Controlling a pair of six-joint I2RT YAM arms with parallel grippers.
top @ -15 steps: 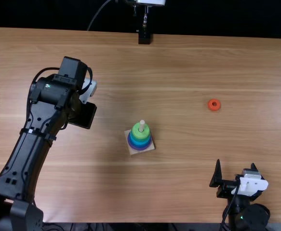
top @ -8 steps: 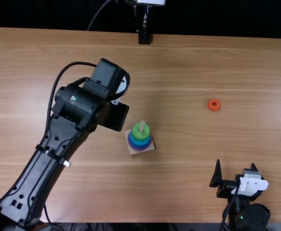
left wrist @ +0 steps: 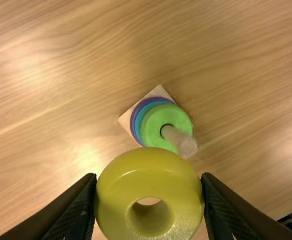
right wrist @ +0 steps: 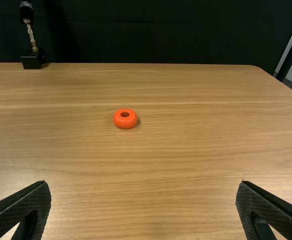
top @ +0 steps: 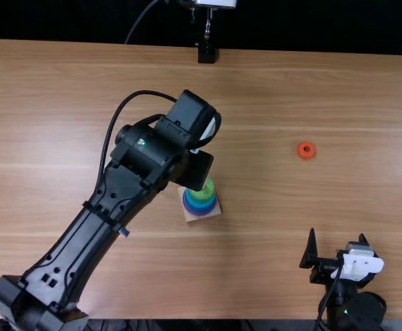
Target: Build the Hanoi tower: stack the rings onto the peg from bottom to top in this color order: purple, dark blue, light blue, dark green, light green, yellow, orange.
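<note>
By the look of the stack, the job is near its end. On the wooden base [left wrist: 159,92], beneath and just beyond the left claw [left wrist: 150,176], lie the purple ring [left wrist: 132,124], then blue bands [left wrist: 137,124], with the light green ring [left wrist: 153,125] on top. I cannot clearly pick out a separate dark green one, though the order suggests it lies under the light green. Two rings are left: yellow, then orange.

The yellow ring [left wrist: 120,190] is pinched by its sides between the left claw's fingertips, not yet on the peg [left wrist: 185,144], whose tip stands near it. Placing it seems the step in hand; its hole would need to come over the peg first.

The orange ring [right wrist: 125,123] lies flat on the surface [right wrist: 151,160], well out in front of the right claw [right wrist: 143,182], which is spread wide with nothing between its fingers.

The yellow ring is a fat, rounded doughnut, smooth and glossy, its round hole narrow beside its thick body. The orange one has the same plump shape. The peg is pale, plain and round.
</note>
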